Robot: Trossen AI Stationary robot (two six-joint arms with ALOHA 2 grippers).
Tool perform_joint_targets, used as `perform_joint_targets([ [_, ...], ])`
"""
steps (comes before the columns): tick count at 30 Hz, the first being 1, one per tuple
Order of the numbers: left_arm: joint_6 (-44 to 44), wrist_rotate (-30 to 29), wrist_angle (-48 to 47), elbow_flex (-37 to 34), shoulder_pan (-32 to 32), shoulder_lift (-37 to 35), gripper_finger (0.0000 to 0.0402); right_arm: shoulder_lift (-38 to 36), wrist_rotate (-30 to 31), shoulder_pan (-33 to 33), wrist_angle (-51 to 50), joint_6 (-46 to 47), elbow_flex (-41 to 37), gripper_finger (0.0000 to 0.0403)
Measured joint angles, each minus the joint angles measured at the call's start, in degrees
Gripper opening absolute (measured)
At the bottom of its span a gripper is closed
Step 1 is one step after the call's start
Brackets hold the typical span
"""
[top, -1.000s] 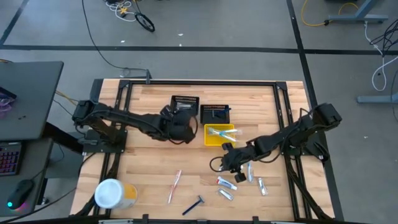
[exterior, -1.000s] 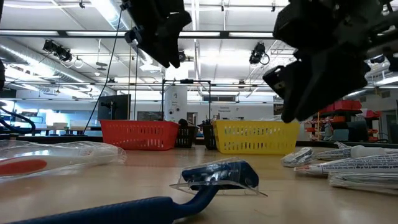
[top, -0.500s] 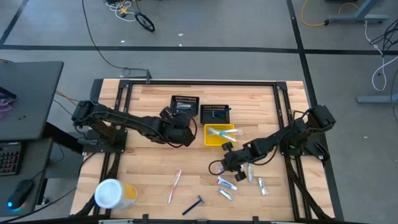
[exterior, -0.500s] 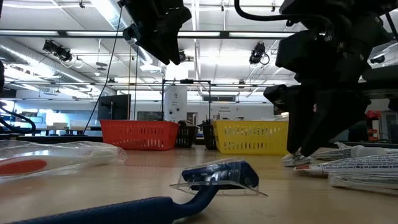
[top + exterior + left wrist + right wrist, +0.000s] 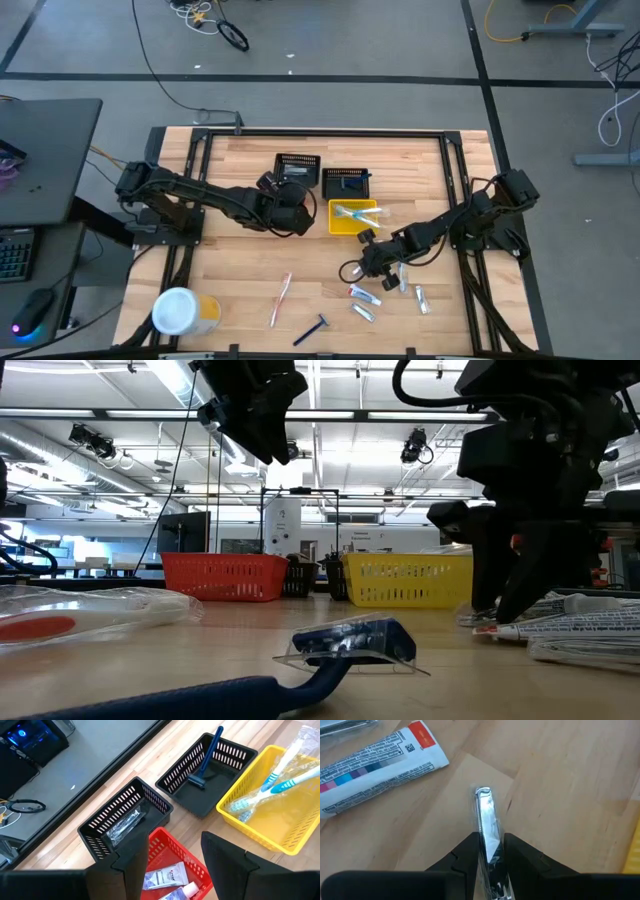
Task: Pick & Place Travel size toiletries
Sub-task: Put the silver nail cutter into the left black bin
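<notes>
Beside a white tube with unreadable small print, the right gripper straddles a clear-wrapped metal item — left gripper gapes.

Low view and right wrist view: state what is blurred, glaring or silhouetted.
Low view: the blue razor up close is soft, both arms are black silhouettes against bright ceiling lights. Right wrist view: the right gripper straddles a wrapped metal item whose shiny surface glares; the fingers blur.

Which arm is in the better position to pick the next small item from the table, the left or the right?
The right. Its gripper is low among the toiletries with its jaws around a slim wrapped item. The left gripper hovers open over the red basket.
</notes>
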Motion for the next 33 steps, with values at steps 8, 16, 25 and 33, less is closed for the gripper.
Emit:
perform_joint_targets([
  [8,0.40,0.11,-0.12,0.00,0.00,0.00,0.0193,0.10,-0.02,0.00,1.02,1.78,-0.04,0.0071],
  [16,6.60,-0.78,-4.81,0.09,0.33,-5.07,0.0193,0.11,-0.09,-0.02,8.70,6.37,0.65,0.0052],
  [25,9.09,0.26,-6.66,-1.71,-0.25,-12.86,0.0193,-1.44,15.22,-2.16,15.05,-8.30,8.17,0.0050],
  [33,6.07,6.86,11.53,-12.76,-1.24,-12.15,0.0193,-1.61,37.03,-6.80,18.72,-13.28,10.03,0.0049],
])
